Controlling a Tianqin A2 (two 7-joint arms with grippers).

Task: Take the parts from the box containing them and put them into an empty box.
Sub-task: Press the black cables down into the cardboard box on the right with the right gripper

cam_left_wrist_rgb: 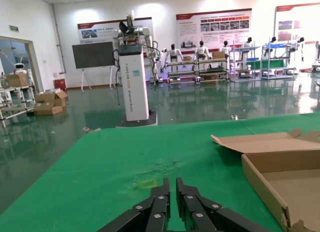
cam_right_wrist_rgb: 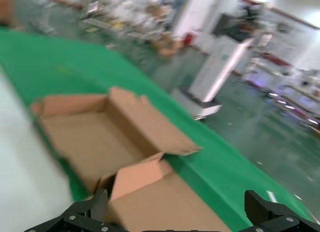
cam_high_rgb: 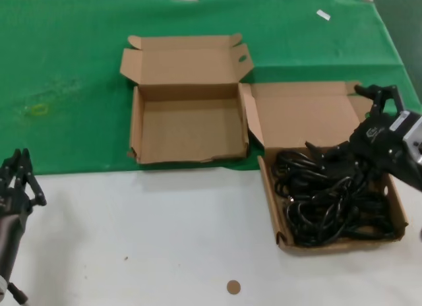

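Note:
The parts [cam_high_rgb: 330, 194], a tangle of black power cords, fill the box containing them [cam_high_rgb: 268, 187] at the right, whose lid [cam_high_rgb: 303, 115] lies open and flat. The empty box [cam_high_rgb: 188, 131] stands open just left of it; it also shows in the left wrist view [cam_left_wrist_rgb: 285, 167] and the right wrist view [cam_right_wrist_rgb: 95, 137]. My right gripper [cam_high_rgb: 333, 118] hovers open over the back of the cord box, its jaws spread wide with nothing between them [cam_right_wrist_rgb: 175, 202]. My left gripper [cam_high_rgb: 20, 162] is parked at the near left, shut and empty [cam_left_wrist_rgb: 173, 184].
A green cloth [cam_high_rgb: 66, 68] covers the far half of the table, and bare white tabletop [cam_high_rgb: 165, 240] lies in front. A small brown disc [cam_high_rgb: 233, 287] sits near the front edge. A white tag [cam_high_rgb: 323, 14] lies on the cloth at the far right.

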